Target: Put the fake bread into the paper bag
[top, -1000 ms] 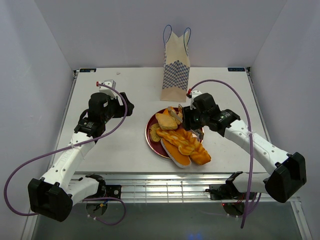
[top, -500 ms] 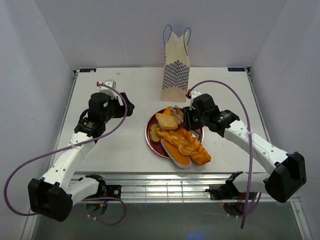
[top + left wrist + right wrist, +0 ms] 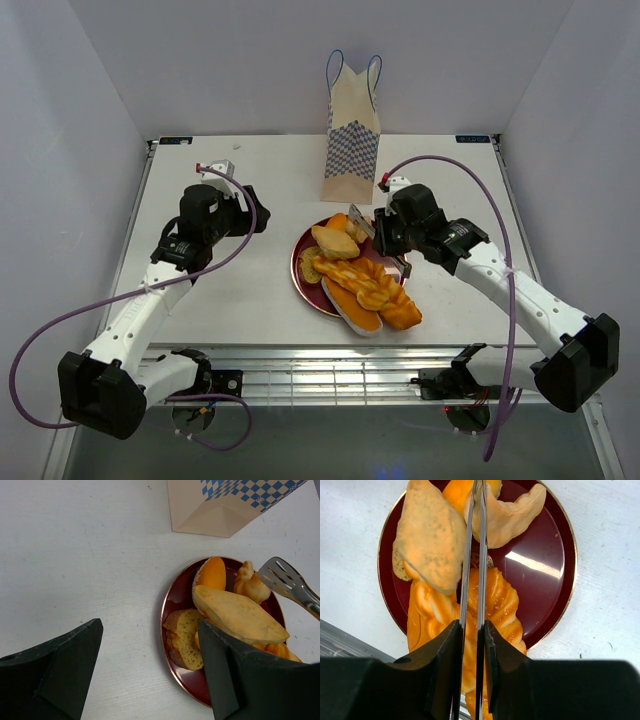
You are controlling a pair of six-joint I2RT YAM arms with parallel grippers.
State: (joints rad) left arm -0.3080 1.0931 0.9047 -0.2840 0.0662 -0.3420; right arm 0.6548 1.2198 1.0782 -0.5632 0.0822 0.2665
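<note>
Fake bread is lying heaped on a dark red round plate in the middle of the white bench. A long braided loaf is stretching across the near side of the plate and hanging over its rim toward the arms. A flat oval roll is resting on top of the pile. A small slice is leaning at the left side, and a round orange roll and a pale curved piece are sitting at the far side.

The paper bag is standing upright beyond the plate, near it but apart. Its visible marking is a blue-and-white check over the lower half, and thin blue loop handles are rising from the top. Two small dark strips are sitting at the far corners of the bench, and whatever is printed on them is too small to read.

The right pincer is squeezing a pair of slotted metal tongs, whose blades are lying almost together. Their tips are reaching over the far part of the plate beside the curved piece, and I cannot tell whether they are pinching anything.

The left pincer is hovering left of the plate with its fingers spread wide and nothing between them
</note>
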